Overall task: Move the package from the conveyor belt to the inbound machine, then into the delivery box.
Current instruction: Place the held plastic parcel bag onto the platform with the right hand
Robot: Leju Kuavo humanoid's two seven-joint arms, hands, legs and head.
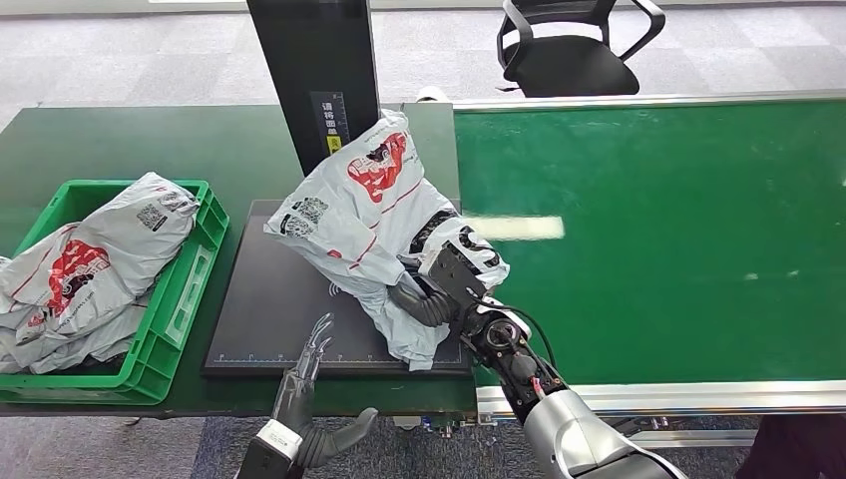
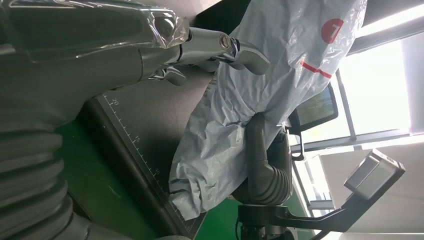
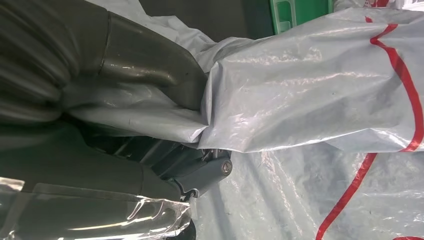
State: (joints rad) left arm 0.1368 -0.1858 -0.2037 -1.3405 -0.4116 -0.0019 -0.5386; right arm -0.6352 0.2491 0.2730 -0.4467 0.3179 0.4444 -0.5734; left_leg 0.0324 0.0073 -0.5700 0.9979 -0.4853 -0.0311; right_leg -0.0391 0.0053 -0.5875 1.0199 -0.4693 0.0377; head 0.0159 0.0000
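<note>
Package: a grey plastic mail bag (image 1: 364,215) with red and black print, standing crumpled on the dark scanning plate (image 1: 269,309) of the inbound machine, its lower end near the plate's front right corner, just beside the conveyor's edge.
Right hand: the right hand (image 1: 434,289) grips the package's lower right part, thumb and dark fingers (image 3: 150,75) pressed into the plastic; the bag bunches around them.
Left hand: the left hand (image 1: 304,374) hovers at the plate's front edge, fingers (image 2: 220,47) stretched out and apart, holding nothing, clear of the package.
Conveyor belt: green belt (image 1: 658,239) to the right of the plate.
Inbound machine: its black upright column (image 1: 309,70) rises behind the plate, the package's top leaning close to it.
Delivery box: green crate (image 1: 185,299) on the bench (image 1: 120,140) left of the plate, with similar grey bags (image 1: 95,264) piled in it.
Background: a black office chair (image 1: 574,45) stands beyond the belt.
</note>
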